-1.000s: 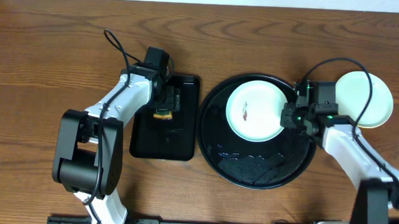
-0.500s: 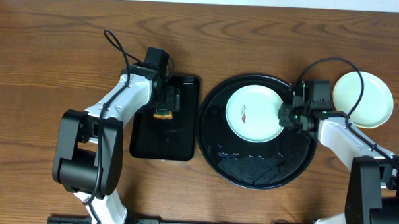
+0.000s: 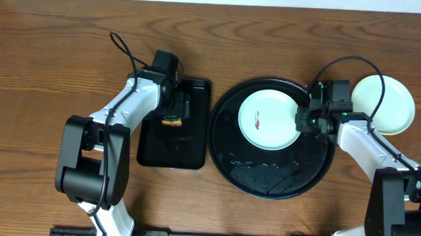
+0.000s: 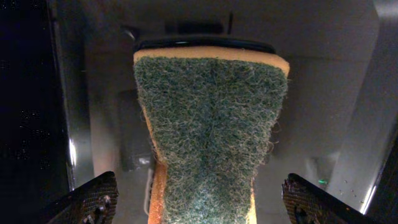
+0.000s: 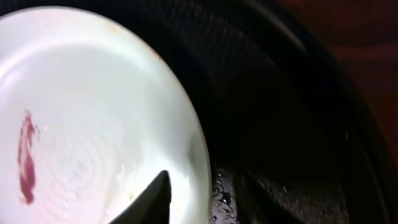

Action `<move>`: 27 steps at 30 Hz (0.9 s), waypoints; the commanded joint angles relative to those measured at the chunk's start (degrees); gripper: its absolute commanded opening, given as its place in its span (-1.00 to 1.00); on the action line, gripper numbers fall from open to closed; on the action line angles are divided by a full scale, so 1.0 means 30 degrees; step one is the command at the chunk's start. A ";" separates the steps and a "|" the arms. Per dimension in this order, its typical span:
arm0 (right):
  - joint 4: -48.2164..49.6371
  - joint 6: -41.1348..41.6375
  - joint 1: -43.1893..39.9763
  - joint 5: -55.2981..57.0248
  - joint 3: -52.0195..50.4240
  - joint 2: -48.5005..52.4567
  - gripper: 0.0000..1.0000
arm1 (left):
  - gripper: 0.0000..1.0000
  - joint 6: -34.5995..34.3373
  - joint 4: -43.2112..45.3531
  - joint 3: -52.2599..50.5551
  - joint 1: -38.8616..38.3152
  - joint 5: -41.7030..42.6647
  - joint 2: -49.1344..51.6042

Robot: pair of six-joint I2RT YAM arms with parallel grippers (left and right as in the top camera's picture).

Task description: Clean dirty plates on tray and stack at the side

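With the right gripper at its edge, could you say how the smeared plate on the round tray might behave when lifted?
The plate looks rigid, so it should lift without flexing. Droplets on the glossy tray suggest it may slide if nudged. Held at one rim edge, it would probably tilt.

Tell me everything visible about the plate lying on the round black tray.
Small, round, pale mint-white plate, smooth and glossy. It appears to lie flat, face up, in the upper part of the round black tray, resting on its floor. A short red-brown smear sits just left of centre; the rest looks clean. The right gripper is at its right edge, one dark fingertip overlapping the rim in the right wrist view; a grip cannot be confirmed.
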 commanded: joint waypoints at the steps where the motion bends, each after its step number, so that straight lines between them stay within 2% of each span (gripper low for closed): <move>1: 0.0022 -0.0299 -0.0080 0.0328 -0.0015 -0.0233 -0.35 | 0.71 0.0029 0.0000 -0.0175 0.0015 -0.0233 0.0015; 4: 0.0175 -0.0299 -0.0058 0.0328 -0.0240 -0.0226 -0.46 | 0.71 0.0029 0.0073 -0.0175 0.0015 -0.0226 0.0015; 7: 0.0321 -0.0291 -0.0044 0.0321 -0.0503 -0.0219 -0.68 | 0.71 0.0029 0.0226 -0.0175 0.0015 -0.0226 0.0015; 16: 0.0714 -0.0291 -0.0044 0.0328 -0.1100 -0.0211 -0.58 | 0.71 0.0029 0.0299 -0.0175 0.0015 -0.0226 0.0015; 27: 0.0860 -0.0291 -0.0044 0.0328 -0.1166 0.0284 -0.88 | 0.71 0.0029 0.0823 -0.0211 0.0015 -0.0240 0.0015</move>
